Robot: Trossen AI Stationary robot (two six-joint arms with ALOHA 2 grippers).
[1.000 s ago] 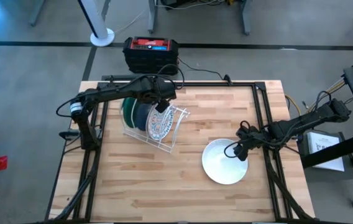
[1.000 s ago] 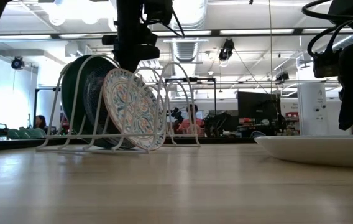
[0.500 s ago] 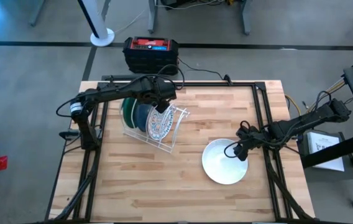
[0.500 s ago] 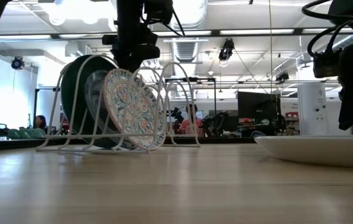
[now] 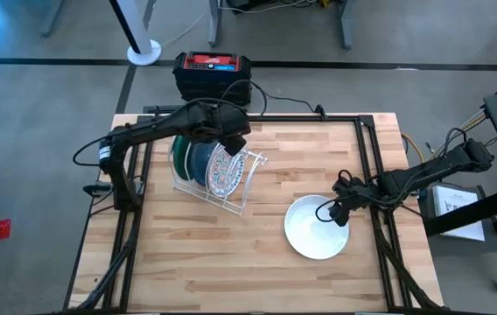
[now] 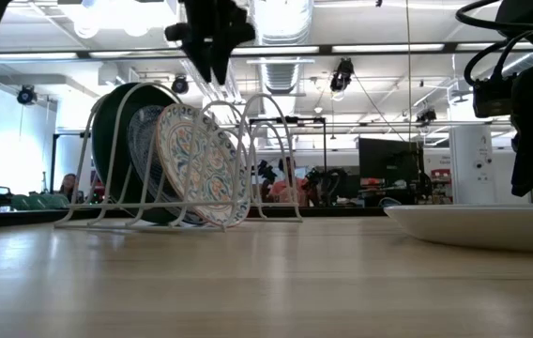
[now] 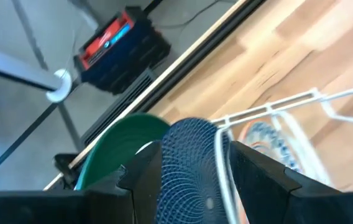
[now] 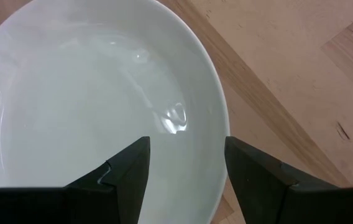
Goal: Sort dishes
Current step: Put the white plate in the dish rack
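Dishes (image 6: 168, 160) stand racked under the open left end effector (image 6: 212, 58); right end effector (image 8: 186, 165) gapes over the white plate (image 8: 71, 93).

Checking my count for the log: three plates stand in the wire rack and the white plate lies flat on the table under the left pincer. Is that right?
Not quite: the white plate lies flat under the right pincer, as the high view shows. The left pincer is over the wire rack, where the green plate, blue plate and floral plate stand.

You had a wood worktop (image 5: 187, 254) w/ a wire rack (image 5: 247, 175) and white plate (image 5: 310, 232) sitting directly on it, well apart.
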